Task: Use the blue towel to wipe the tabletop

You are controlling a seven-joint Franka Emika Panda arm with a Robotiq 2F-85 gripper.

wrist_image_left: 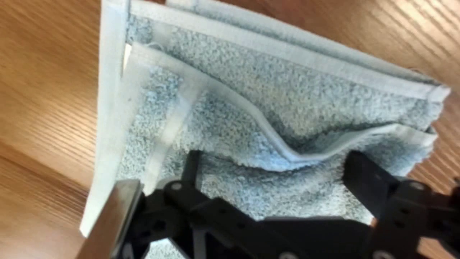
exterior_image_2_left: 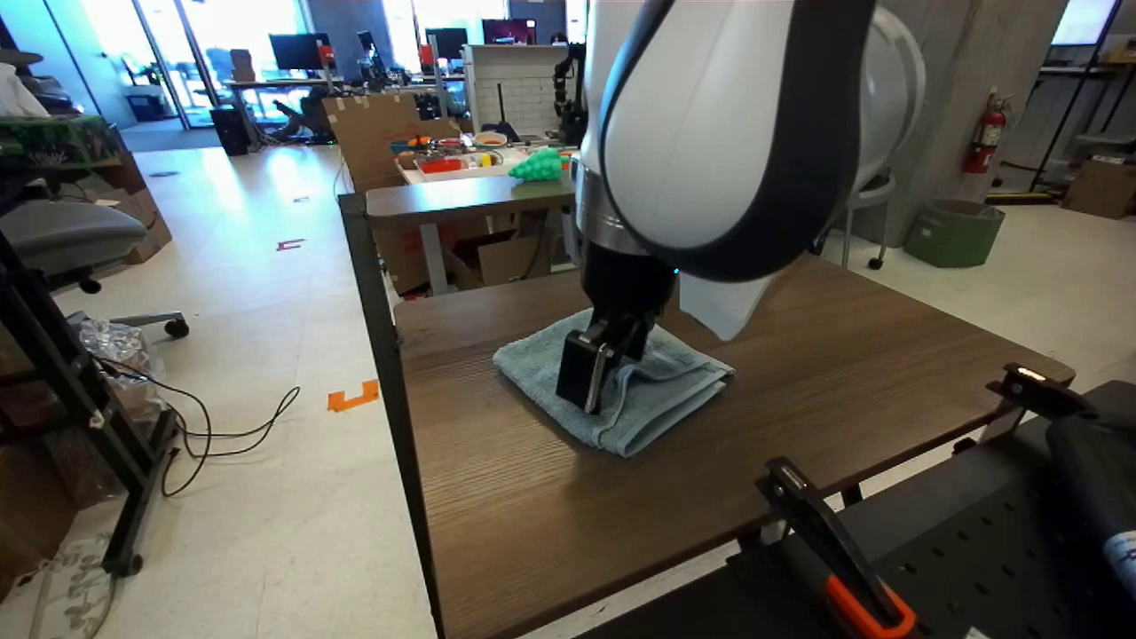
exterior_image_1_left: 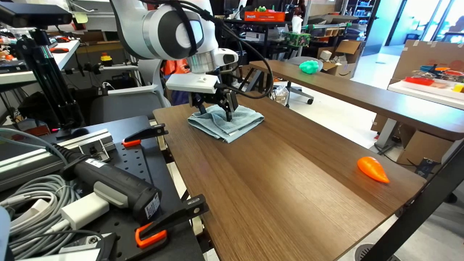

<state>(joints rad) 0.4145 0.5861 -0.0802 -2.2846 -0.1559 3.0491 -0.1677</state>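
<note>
The blue towel [exterior_image_1_left: 246, 122] lies folded and rumpled on the brown wood-grain tabletop [exterior_image_1_left: 275, 181], near the end by the arm's base. My gripper [exterior_image_1_left: 216, 115] points down over it, its fingertips at the cloth. In the wrist view the gripper [wrist_image_left: 275, 154] is open, with its two fingers spread wide and a raised fold of the towel [wrist_image_left: 316, 90] between them. An exterior view shows the towel [exterior_image_2_left: 541, 364] partly covered by the gripper [exterior_image_2_left: 612, 382]. Whether the fingertips press on the cloth or just touch it, I cannot tell.
An orange object [exterior_image_1_left: 373, 169] sits at the tabletop's far end. Black clamps [exterior_image_1_left: 172, 221] grip the edge beside a dark cart holding cables and a scanner-like tool [exterior_image_1_left: 112, 185]. A dark post [exterior_image_2_left: 377, 355] stands at one edge. Another table [exterior_image_1_left: 362, 96] bears a green object [exterior_image_1_left: 309, 67].
</note>
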